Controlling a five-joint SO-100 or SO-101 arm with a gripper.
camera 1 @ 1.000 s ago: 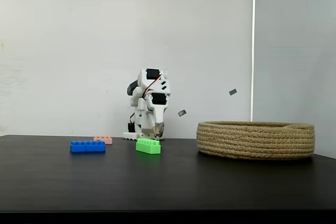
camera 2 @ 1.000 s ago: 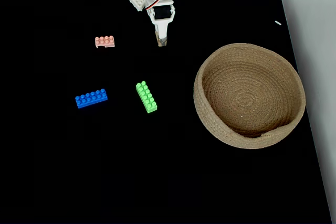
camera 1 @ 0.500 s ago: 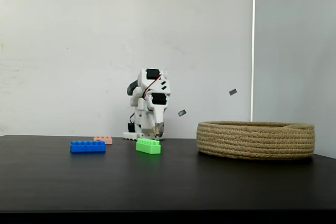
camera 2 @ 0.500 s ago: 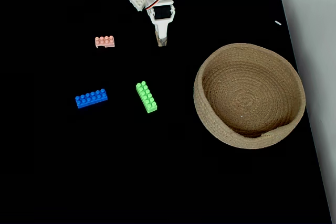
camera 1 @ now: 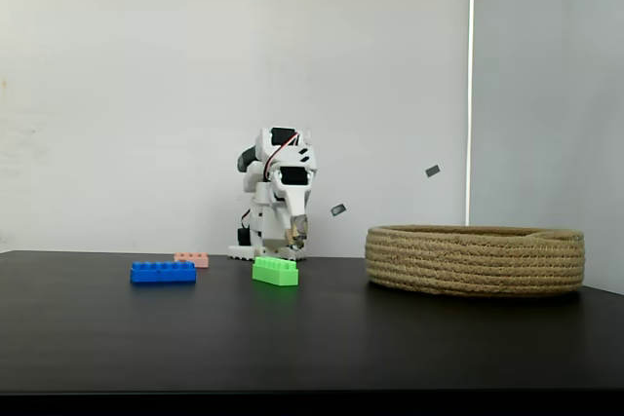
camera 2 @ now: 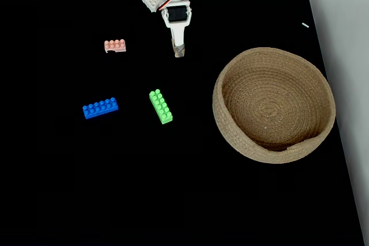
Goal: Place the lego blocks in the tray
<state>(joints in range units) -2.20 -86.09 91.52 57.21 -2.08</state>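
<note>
Three bricks on black table (camera 2: 69, 188) | white wall (camera 1: 146, 65) | end effector (camera 2: 179, 52) opening

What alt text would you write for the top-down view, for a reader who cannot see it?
On a black table, a white robot arm's gripper points at three loose bricks: pink, blue and green. An empty rope basket sits to the right.
</note>
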